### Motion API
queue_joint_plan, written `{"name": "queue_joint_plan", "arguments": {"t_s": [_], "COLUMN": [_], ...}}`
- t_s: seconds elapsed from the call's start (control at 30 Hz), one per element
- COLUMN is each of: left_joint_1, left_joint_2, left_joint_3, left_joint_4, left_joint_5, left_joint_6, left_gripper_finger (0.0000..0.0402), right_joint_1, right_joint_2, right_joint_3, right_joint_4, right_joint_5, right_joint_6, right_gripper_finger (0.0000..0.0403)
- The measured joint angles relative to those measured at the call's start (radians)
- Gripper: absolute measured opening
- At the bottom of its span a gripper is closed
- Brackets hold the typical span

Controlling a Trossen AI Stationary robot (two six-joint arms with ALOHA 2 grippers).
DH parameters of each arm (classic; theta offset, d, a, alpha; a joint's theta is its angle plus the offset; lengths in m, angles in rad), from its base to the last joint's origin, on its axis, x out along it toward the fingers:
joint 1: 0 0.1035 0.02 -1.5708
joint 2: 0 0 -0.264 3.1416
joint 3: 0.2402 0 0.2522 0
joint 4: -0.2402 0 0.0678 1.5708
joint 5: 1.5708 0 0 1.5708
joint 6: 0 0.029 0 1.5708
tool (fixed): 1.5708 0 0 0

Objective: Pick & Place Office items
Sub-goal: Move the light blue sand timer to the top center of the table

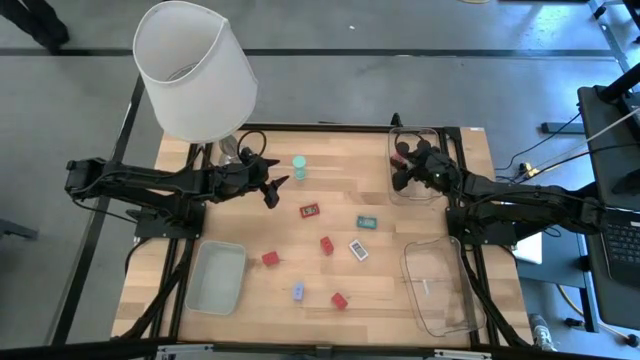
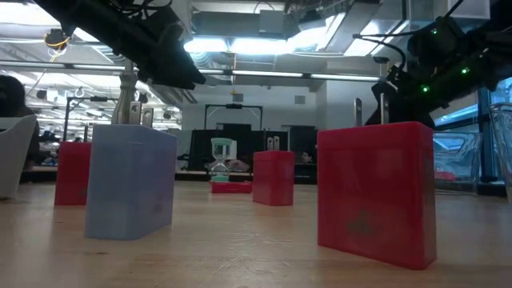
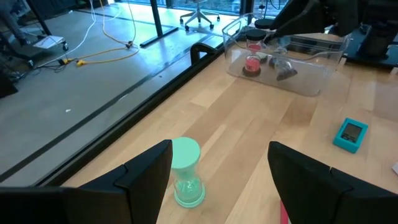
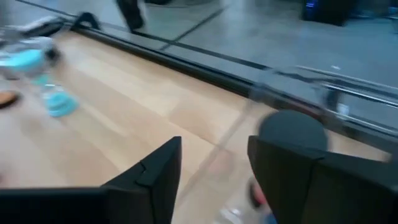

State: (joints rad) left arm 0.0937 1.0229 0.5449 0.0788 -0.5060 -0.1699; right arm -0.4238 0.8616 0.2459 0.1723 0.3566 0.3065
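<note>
Wooden table [image 1: 250, 220] on a dark frame, grey floor around it; a large white-shaded lamp [image 1: 195, 70] stands at the far left corner. Three containers: a clear tray [image 1: 443, 290] at the near right, nothing certain inside beyond a small pale mark; a frosted tray [image 1: 216, 276] at the near left, contents not discernible; a clear bin [image 1: 392, 172] at the far right, holding hourglasses with dark caps, one with red sand. Right gripper [image 1: 404, 168] hangs over that bin, fingers spread, nothing seen between them. Left gripper [image 1: 275, 186] sits at the far middle of the table, fingers spread wide, just short of the upright teal hourglass [image 1: 299, 166], not touching it. Loose items across the middle of the tabletop: red flat piece [image 1: 310, 210], teal rectangle [image 1: 368, 222], red block [image 1: 327, 245], white piece [image 1: 359, 250], red block [image 1: 270, 258], pale blue piece [image 1: 298, 291], red block [image 1: 340, 300], all apart from one another. Low view: blue and red blocks standing upright close to the lens. Room behind: ceiling lights, glass partitions, office chairs, cables on the floor.
</note>
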Motion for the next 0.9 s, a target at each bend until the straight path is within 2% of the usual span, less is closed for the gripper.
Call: {"name": "queue_joint_plan", "arguments": {"t_s": [0.1,0.33,0.57,0.73,0.9], "left_joint_1": [0.000,0.000,0.008,0.058,0.102], "left_joint_2": [0.000,0.000,0.000,0.027,0.127], "left_joint_3": [0.000,0.000,0.000,0.000,0.000], "left_joint_4": [0.000,0.000,-0.004,-0.010,0.026], "left_joint_5": [0.000,-0.002,-0.132,-0.066,0.005], "left_joint_6": [0.000,0.000,-0.070,-0.147,-0.158], "left_gripper_finger": [0.0262,0.0262,0.0262,0.0268,0.0286], "right_joint_1": [0.000,0.000,0.000,0.000,0.000], "right_joint_2": [0.000,0.000,0.000,0.000,0.000], "right_joint_3": [0.000,0.000,0.000,0.000,0.000], "right_joint_4": [0.025,0.043,0.140,0.172,0.173], "right_joint_5": [-0.042,-0.036,-0.035,-0.035,-0.035], "right_joint_6": [0.000,0.000,0.000,-0.001,-0.001], "right_gripper_finger": [0.0213,0.0246,0.0252,0.0252,0.0252]}}
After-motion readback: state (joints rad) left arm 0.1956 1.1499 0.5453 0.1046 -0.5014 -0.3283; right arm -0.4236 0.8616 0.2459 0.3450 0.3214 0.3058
